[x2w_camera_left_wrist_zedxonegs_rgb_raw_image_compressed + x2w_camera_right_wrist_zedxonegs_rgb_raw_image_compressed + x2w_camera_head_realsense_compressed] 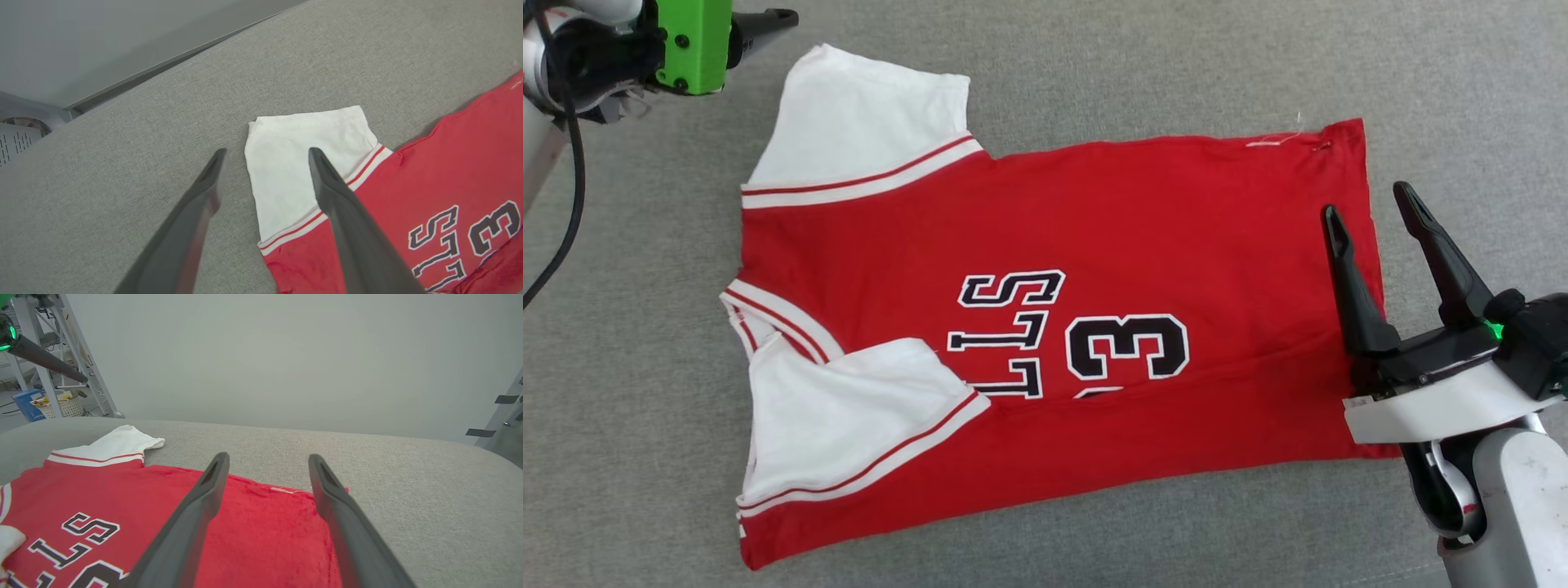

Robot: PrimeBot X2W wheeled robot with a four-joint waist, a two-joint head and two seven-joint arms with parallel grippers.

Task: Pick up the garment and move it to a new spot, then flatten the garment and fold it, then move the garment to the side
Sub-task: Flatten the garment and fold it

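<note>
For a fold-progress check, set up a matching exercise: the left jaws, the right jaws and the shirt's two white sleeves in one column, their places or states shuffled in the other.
Column one:
1. left jaws
2. right jaws
3. far sleeve
4. near sleeve

Column two:
a. folded in over the red front
b. open, at the hem
c. spread flat on the grey surface
d. open, up by the far sleeve

Pairs: 1-d, 2-b, 3-c, 4-a.

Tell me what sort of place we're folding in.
Probably a robotics lab or test room, not a home. The jersey T-shirt lies on a broad grey fabric-covered surface. Beyond it stand a metal truss frame and a bare pale wall, with a white basket on the floor.
</note>
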